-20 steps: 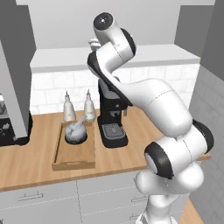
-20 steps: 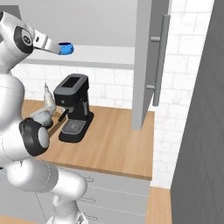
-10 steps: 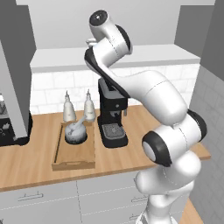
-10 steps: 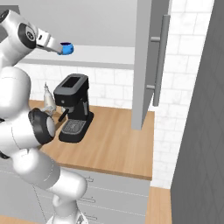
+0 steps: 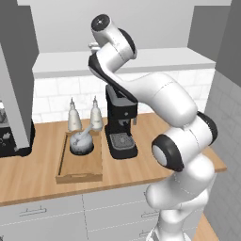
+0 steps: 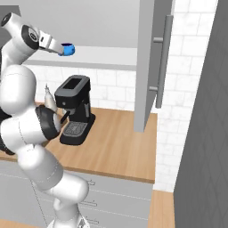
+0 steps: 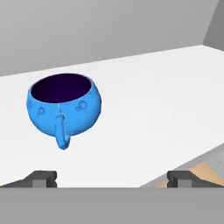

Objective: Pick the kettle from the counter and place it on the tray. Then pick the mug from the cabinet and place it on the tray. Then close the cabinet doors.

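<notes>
Two dark fingertips (image 7: 43,178) of your end effector (image 7: 113,177) stood spread wide apart with nothing between them, just short of the mug (image 7: 64,106), which sat upright on the pale shelf (image 7: 166,105) of the cabinet (image 6: 107,22) with its handle turned toward the hand. Down on the worktop (image 5: 141,164), the kettle (image 5: 81,143) already rested in the tray (image 5: 77,175), beside the black coffee machine (image 5: 121,122).
</notes>
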